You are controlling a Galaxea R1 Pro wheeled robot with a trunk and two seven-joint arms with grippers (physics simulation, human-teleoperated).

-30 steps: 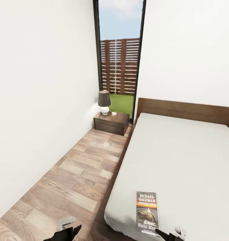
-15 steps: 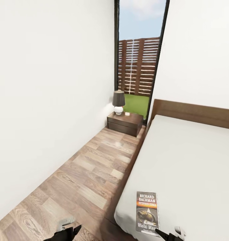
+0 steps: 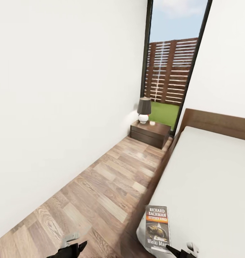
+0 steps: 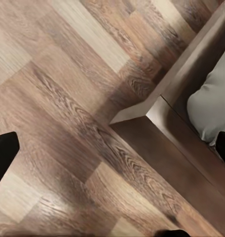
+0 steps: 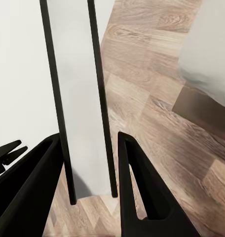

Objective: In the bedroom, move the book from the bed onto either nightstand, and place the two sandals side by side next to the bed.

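Bedroom, mid-carry: the right gripper [image 3: 178,251] is clamped on the thin pale grey paperback book with the orange "STEPHEN KING" band [image 3: 157,228], which hangs past the foot corner of the low grey-mattressed, dark-framed bed [image 3: 208,168]. The left gripper [image 3: 73,247] hangs with its fingers apart over the floor.

The edge pinch could slip as the base turns. The dark-shaded lamp [image 3: 144,108] also crowds the dark brown two-drawer nightstand [image 3: 151,133].

The view has swung since a second ago, while the book kept its place.

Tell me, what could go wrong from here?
The thin paperback book with the orange band seems pinched only at its lower corner by the right pincer, so it might slip. The dark wooden nightstand already bears a dark-shaded lamp, leaving little room.
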